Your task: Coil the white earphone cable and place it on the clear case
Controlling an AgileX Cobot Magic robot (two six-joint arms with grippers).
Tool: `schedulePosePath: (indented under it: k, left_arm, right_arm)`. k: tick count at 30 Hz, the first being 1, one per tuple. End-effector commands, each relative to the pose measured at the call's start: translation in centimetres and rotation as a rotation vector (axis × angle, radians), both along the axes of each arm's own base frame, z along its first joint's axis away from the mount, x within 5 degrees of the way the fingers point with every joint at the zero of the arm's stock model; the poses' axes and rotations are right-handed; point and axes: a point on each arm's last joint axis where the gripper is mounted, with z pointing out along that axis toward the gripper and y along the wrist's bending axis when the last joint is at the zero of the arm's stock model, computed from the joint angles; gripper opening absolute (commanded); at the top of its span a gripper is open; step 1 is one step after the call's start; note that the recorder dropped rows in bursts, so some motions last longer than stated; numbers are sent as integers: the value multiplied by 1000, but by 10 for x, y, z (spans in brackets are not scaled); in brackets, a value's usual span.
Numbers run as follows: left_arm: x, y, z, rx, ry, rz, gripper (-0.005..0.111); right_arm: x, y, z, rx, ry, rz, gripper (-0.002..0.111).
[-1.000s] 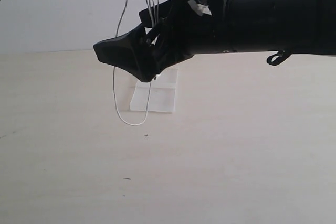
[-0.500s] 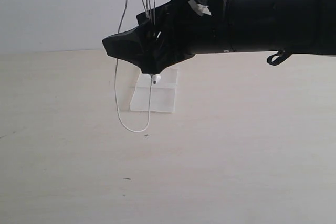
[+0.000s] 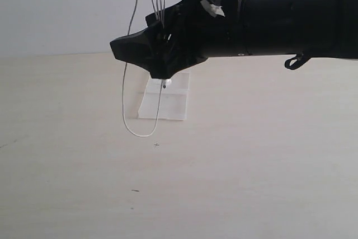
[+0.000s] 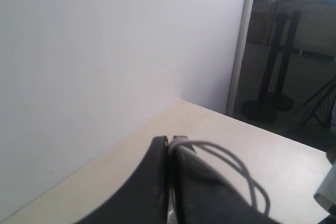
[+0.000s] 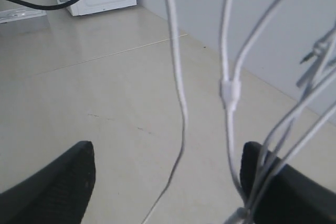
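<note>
The white earphone cable [image 3: 124, 99] hangs from above the exterior view in several strands, and its lowest loop swings just above the table. One earbud [image 3: 166, 83] dangles under my right gripper [image 3: 137, 54], over the clear case [image 3: 168, 103] lying flat on the table. In the right wrist view my right gripper [image 5: 165, 161] is open, with cable strands [image 5: 178, 87] hanging between its fingers and some draped against one finger [image 5: 262, 171]. My left gripper [image 4: 169, 141] is shut on the cable [image 4: 236, 163], which loops off one side. It is above the exterior view's frame.
The pale wooden table [image 3: 251, 166] runs back to a white wall [image 3: 56, 9]. Small dark marks [image 3: 156, 144] sit in front of the case. The right arm [image 3: 291, 23] spans the upper right. Beyond the table edge stand dark poles [image 4: 278, 77].
My right gripper has partly closed. The earbud now hangs clear below it. The low cable loop has swung slightly.
</note>
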Motion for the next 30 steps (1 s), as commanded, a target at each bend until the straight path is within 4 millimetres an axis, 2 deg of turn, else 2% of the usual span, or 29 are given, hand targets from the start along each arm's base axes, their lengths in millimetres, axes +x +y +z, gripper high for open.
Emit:
schedulePosePath:
  k: [1,4,10,19,26,30]
  left_arm:
    - [-2,-3,3,-28,4,-14,0]
    - [-2,-3,3,-33,5,-18,0]
    - [-2,-4,4,-43,8,-27,0]
    - [-2,-4,4,-43,8,-27,0]
    - [-2,-4,4,-47,9,-28,0]
    - [-3,-4,4,-51,10,-33,0]
  right_arm:
    - [5,1,7,19,-2,-14,73]
    - [6,2,12,34,-5,-17,73]
    - [10,1,9,21,12,-56,70]
    - [13,3,5,43,81,-75,51]
    - [13,4,7,53,85,-66,52]
    - [9,6,8,72,90,-19,57]
